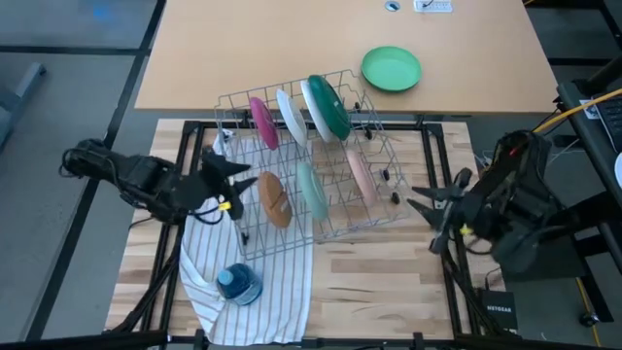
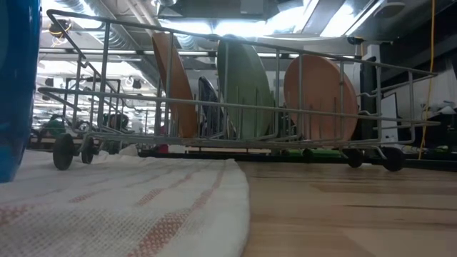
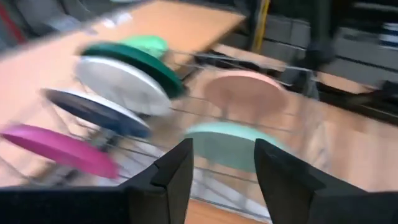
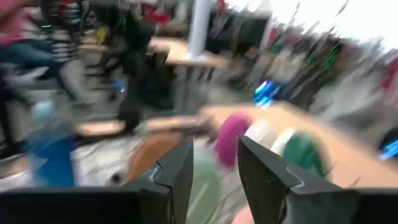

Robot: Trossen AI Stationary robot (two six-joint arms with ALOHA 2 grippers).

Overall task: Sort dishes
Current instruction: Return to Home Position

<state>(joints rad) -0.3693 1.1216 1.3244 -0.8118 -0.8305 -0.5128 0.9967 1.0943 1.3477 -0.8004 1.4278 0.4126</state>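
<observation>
A wire dish rack (image 1: pixel 389 209) stands mid-table with seven plates on edge in its slots: magenta (image 1: pixel 261 122), speckled blue (image 1: pixel 291 116), white and dark green in the far row, brown (image 1: pixel 275 198), pale mint (image 1: pixel 312 190) and pale pink (image 1: pixel 360 173) in the near row. My left gripper (image 1: pixel 239 176) hovers open at the rack's left end, next to the brown plate. My right gripper (image 1: pixel 424 216) hovers open off the rack's right end. In the left wrist view my left gripper (image 3: pixel 222 155) faces the mint plate (image 3: pixel 227 146). Neither gripper shows in the low view.
A vivid green plate (image 1: pixel 392 69) lies flat on the far table. A striped cloth (image 1: pixel 255 262) runs under the rack's left part to the near edge, with a small blue container (image 1: pixel 238 283) on it. Bare wood (image 1: pixel 379 292) lies near right.
</observation>
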